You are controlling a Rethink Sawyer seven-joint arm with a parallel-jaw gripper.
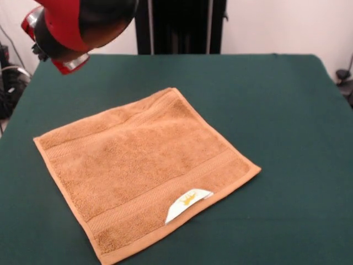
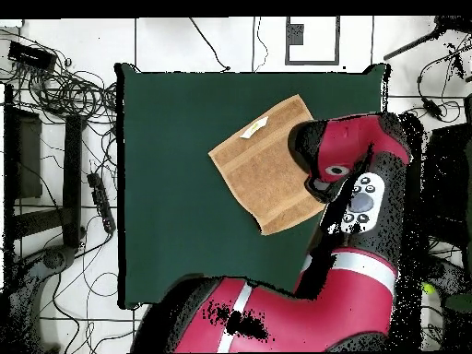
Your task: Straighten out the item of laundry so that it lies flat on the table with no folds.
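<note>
Gripper fingers are not visible in either view, so whether they are open or closed, or holding anything, cannot be told; only the red and black arm (image 1: 77,27) shows, at the top left of the front view, raised clear of the cloth, and in the overhead view its bulk (image 2: 355,175) covers the towel's right edge. The orange-tan towel (image 1: 143,165) lies spread flat on the dark green table (image 1: 287,121), left of centre in the front view and turned at an angle to the table edges, woven border bands visible. Its white label with a yellow mark (image 1: 187,203) sits at the near hem.
</note>
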